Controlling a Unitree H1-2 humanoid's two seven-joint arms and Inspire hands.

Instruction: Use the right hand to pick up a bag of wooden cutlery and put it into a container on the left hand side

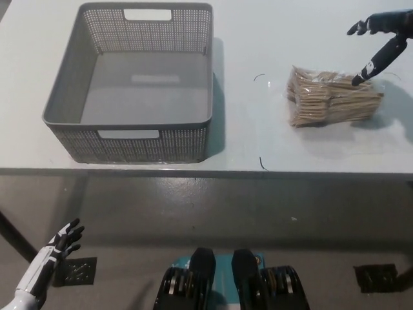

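Note:
A clear bag of wooden cutlery (331,97) lies flat on the right side of the white table (258,139). My black right hand (381,40) comes in from the upper right edge, open with its fingers spread, just above the bag's far right end; whether it touches the bag is unclear. A grey perforated container (132,84) stands empty on the table's left side. My white left hand (48,258) rests open at the lower left, below the table's front edge.
Two small dark marks (261,163) sit on the table between container and bag. The table's front edge runs across the middle of the picture, with grey floor below it.

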